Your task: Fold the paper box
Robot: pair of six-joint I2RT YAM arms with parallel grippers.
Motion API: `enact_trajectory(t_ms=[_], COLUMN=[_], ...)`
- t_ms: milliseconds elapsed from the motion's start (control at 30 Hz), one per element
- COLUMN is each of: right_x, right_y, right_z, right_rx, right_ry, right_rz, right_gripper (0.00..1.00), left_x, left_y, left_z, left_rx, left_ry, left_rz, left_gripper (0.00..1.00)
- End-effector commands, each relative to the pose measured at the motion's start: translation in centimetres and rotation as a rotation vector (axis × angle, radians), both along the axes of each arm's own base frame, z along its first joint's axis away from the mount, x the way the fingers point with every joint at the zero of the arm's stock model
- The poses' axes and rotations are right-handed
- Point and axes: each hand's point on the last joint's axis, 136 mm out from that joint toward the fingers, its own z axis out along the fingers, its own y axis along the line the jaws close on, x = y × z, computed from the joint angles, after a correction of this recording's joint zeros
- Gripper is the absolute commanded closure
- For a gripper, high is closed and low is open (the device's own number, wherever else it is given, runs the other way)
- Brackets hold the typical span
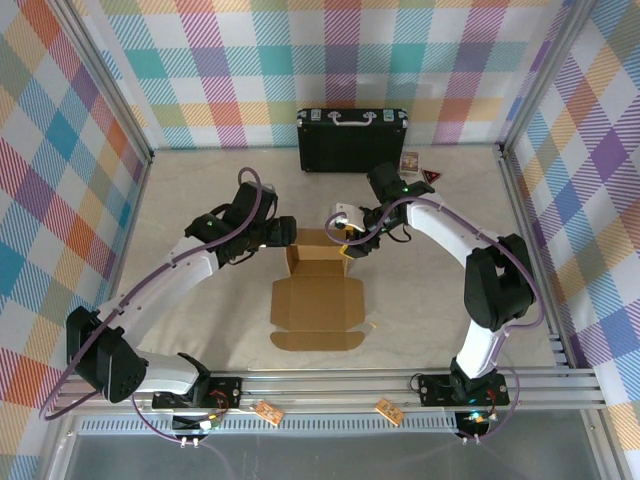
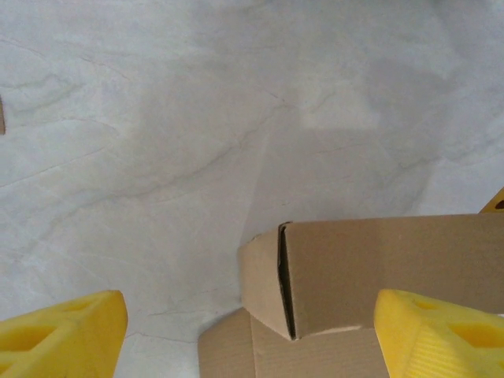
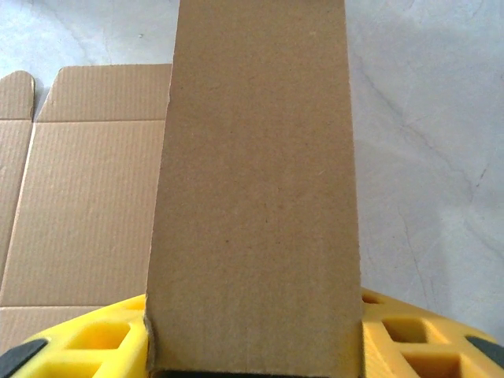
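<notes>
The paper box (image 1: pixel 315 310) is brown cardboard lying mid-table, its near panels flat and its far walls (image 1: pixel 318 255) raised. My left gripper (image 1: pixel 285 232) is at the far left corner of the box. In the left wrist view that corner (image 2: pixel 346 272) stands between the yellow fingers (image 2: pixel 67 335), which are wide apart and touch nothing; the left gripper (image 2: pixel 252 346) is open. My right gripper (image 1: pixel 347 238) is at the box's far right side. An upright flap (image 3: pixel 256 197) is held between its fingers (image 3: pixel 87 339), so the right gripper (image 3: pixel 256 350) is closed on it. A flat panel (image 3: pixel 87 205) lies left of the flap.
A black hard case with a silver handle (image 1: pixel 352 140) stands at the back wall. Two small cards (image 1: pixel 410 160) (image 1: pixel 430 178) lie to its right. Metal frame rails (image 1: pixel 525 230) and checked walls bound the table.
</notes>
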Motion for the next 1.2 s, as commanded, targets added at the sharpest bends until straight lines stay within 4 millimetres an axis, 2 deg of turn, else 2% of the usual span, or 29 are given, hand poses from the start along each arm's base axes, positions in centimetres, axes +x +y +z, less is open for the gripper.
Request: enact_trajectory(t_ms=[0, 67, 133, 233, 300, 467, 533, 700, 833, 900, 1000, 1167], right_x=[1.1, 1.4, 1.5, 1.7, 2.1, 3.8, 3.7, 3.4, 3.0, 2.7, 2.0, 1.2], right_y=[-0.1, -0.2, -0.4, -0.7, -1.1, -3.0, -3.8, -5.9, -6.6, -6.4, -5.3, -5.4], right_z=[0.4, 0.4, 0.5, 0.8, 1.0, 1.4, 1.7, 1.2, 0.6, 0.4, 0.7, -0.6], right_rx=[-0.004, -0.006, 0.007, 0.053, 0.069, 0.103, 0.121, 0.134, 0.167, 0.193, 0.297, 0.32], right_ry=[-0.016, 0.018, 0.055, 0.109, 0.156, 0.241, 0.285, 0.342, 0.422, 0.459, 0.516, 0.547], right_rz=[-0.088, -0.155, -0.219, -0.323, -0.407, -0.694, -0.779, -0.959, -1.058, -1.071, -1.04, -1.06], right_gripper=[0.6, 0.6, 0.6, 0.61, 0.61, 0.61, 0.61, 0.6, 0.61, 0.61, 0.62, 0.63], left_x=[-1.0, -1.4, -2.1, -3.7, -5.0, -7.7, -8.6, -10.1, -10.6, -10.6, -10.4, -9.8], left_y=[1.8, 3.1, 4.5, 6.2, 7.3, 7.6, 8.0, 8.6, 6.9, 6.1, 4.9, 4.1], left_z=[1.3, 1.9, 1.6, -0.2, -2.3, -6.4, -7.7, -9.2, -10.3, -10.8, -11.0, -10.8], left_rx=[0.008, -0.019, -0.05, -0.125, -0.174, -0.249, -0.25, -0.278, -0.411, -0.465, -0.537, -0.595], left_ry=[0.019, -0.002, 0.003, 0.051, 0.119, 0.216, 0.236, 0.239, 0.262, 0.278, 0.292, 0.278], left_rz=[0.023, 0.063, 0.111, 0.182, 0.248, 0.29, 0.314, 0.355, 0.343, 0.337, 0.316, 0.306], left_gripper=[0.18, 0.15, 0.14, 0.14, 0.12, 0.12, 0.12, 0.1, 0.1, 0.1, 0.11, 0.1])
